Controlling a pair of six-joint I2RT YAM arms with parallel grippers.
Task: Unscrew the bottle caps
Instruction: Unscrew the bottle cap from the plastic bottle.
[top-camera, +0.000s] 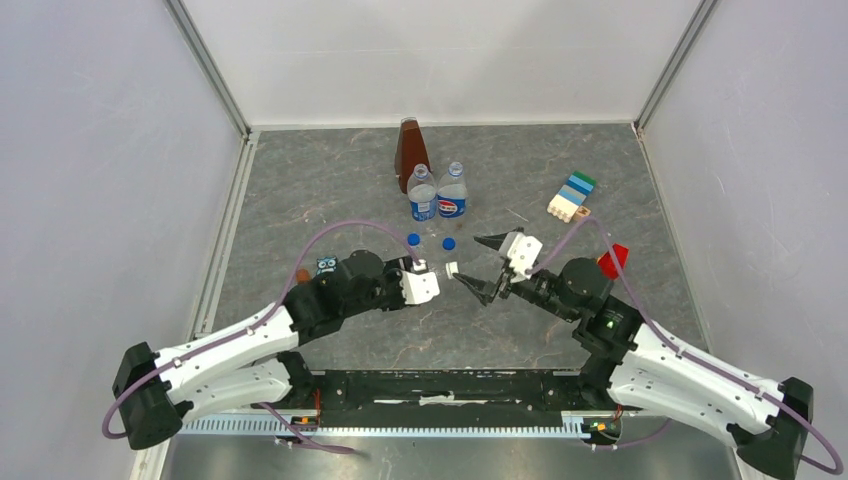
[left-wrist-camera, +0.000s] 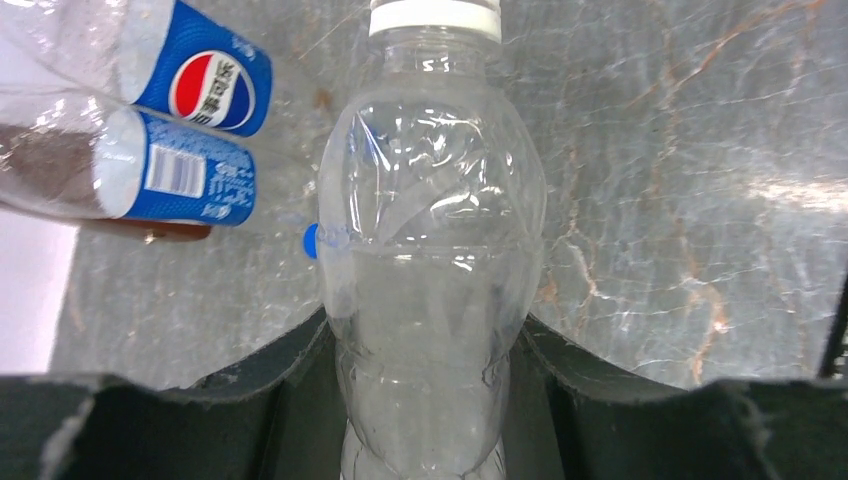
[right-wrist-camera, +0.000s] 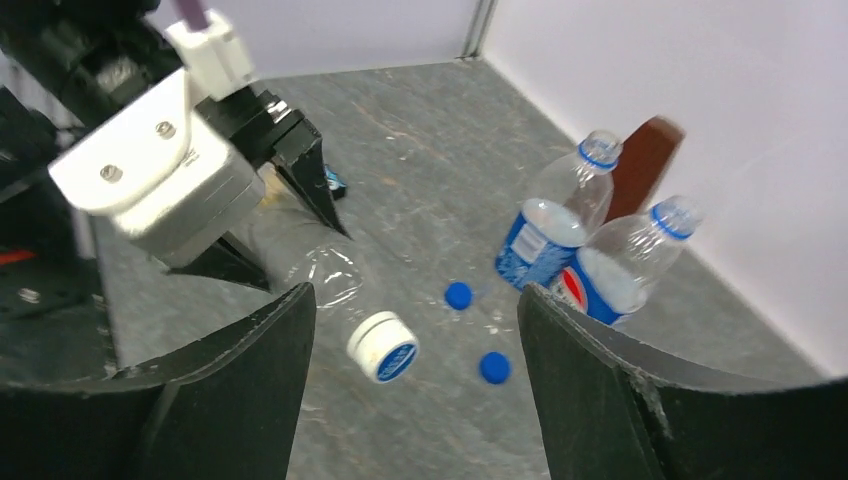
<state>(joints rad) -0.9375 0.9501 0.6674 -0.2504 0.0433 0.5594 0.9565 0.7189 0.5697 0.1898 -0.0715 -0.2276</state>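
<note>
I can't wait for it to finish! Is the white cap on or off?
On. The white cap sits on the neck of the bottle in the left claw; the right claw is open, not touching it.

A lab booth: white panel walls (top-camera: 440, 60), aluminium frame (top-camera: 205, 65).

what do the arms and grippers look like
Both arms have white shells with black joints and black bases; the left arm and right arm each trail a thin purple cable. The left gripper and right gripper have white bodies and black, curved fingers. A green light shows on the right arm.
</note>
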